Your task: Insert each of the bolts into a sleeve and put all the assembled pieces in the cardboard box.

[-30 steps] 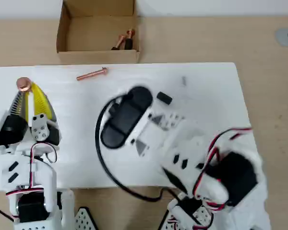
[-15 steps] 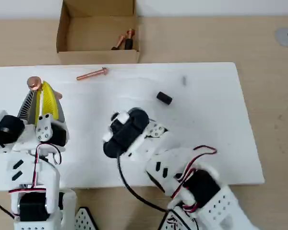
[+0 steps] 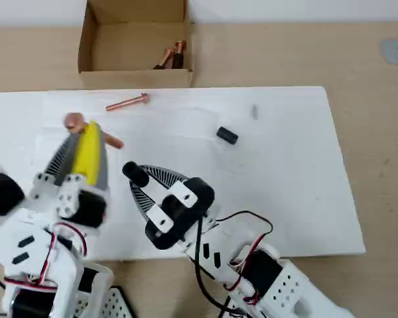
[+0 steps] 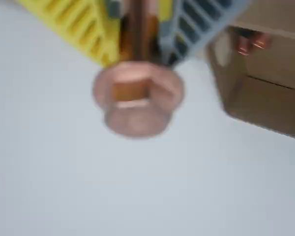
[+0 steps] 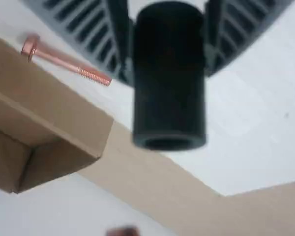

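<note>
1. L gripper (image 4: 137, 34): yellow and grey ribbed fingers clenched on bolt (image 4: 137, 101), across the shank just behind the head. In the high view the threaded end sticks out the other side.
2. Bolt: copper-coloured metal, flanged hex head, thin straight shank. Judged stiff, light and smooth, so it may pivot in the pads. A hold near the head leaves the thread free for insertion.
3. R gripper (image 3: 138, 180): grey ribbed fingers closed on sleeve (image 5: 169, 78), pinched across its side wall, open bore pointing away from the fingers.
4. Sleeve: short matt black cylinder, hollow. Prob. plastic or rubber; cannot tell which. Judged light. A side-wall grip keeps the bore clear.
5. Held bolt and held sleeve are near each other but apart, both over the white board (image 3: 285, 172).
6. Spare bolt (image 3: 127, 102) lies flat near the board's far edge. Spare sleeve (image 3: 227, 136) lies mid-board, well apart from it.
7. Cardboard box (image 3: 132, 78): open top, thin brown walls, just beyond the board on the wooden table (image 3: 285, 53). Assembled pieces (image 3: 171, 56) lie inside by one wall.
</note>
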Motion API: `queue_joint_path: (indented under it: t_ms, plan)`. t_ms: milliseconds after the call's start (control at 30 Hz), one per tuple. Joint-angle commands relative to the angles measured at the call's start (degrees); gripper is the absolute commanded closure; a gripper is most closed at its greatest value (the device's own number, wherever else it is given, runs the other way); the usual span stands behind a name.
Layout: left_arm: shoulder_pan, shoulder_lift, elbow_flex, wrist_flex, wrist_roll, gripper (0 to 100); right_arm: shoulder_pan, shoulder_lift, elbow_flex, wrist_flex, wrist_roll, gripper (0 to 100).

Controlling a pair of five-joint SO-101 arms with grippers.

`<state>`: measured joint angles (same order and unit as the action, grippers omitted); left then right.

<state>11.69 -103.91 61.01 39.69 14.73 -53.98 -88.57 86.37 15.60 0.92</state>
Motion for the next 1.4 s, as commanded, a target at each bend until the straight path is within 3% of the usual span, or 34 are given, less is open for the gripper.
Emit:
queue_joint_path:
  t_ms: [0, 367, 1167, 1367]
  plan:
    - [5.27, -0.31, -4.84, 4.04, -4.13, 99, -0.66, -1.63, -0.22, -2.46, -0.7, 98.8]
    - [6.59, -0.22, -12.84, 11.6, -5.63, 99, -0.48, -1.63, -0.04, -2.9, -0.7, 98.8]
    - [6.59, -0.22, -6.51, 11.43, -7.03, 99, -0.48, -1.71, -4.26, -2.9, -0.79, 98.8]
    - [6.59, -0.22, -5.98, 11.34, -10.73, 99, -0.48, -1.71, -4.35, -2.9, -0.79, 98.8]
